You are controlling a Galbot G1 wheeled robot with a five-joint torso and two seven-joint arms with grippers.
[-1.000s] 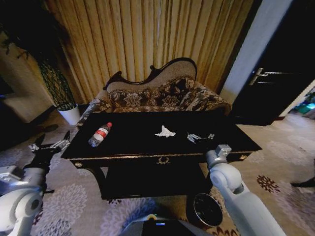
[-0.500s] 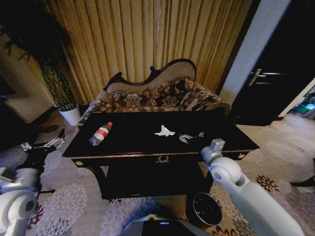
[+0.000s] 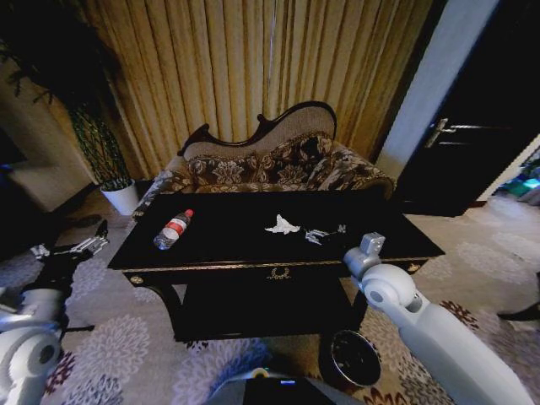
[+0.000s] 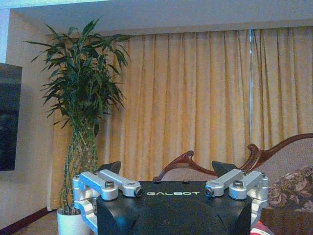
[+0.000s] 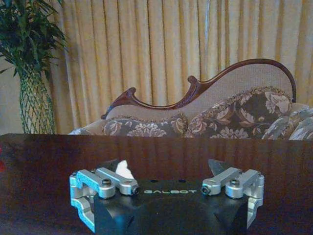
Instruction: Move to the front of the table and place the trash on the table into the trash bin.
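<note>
The robot stands before the worktop [image 3: 422, 240]; driving looks done, picking not yet begun. The right gripper [image 3: 325, 236], fingers spread, hangs just beside the tissue [image 3: 283, 224]. The left gripper [image 3: 72, 250], also spread, waits off the corner near the bottle [image 3: 172, 229]. The next move, I'd judge, is closing on the tissue, then carrying it to the bin [image 3: 356, 359] on the floor.

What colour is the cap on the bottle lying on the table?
Red, on the bottle; head view shows it best.

The table [image 3: 228, 221] is glossy black with gold edge trim and a gold emblem. At its nine o'clock lies a clear bottle [image 3: 172, 229] with red cap and red-white label; centrally, a white tissue [image 3: 283, 224]. The trash bin [image 3: 355, 360] looks dark, perhaps reddish-brown. The sofa [image 3: 278, 164] is brown floral.
</note>
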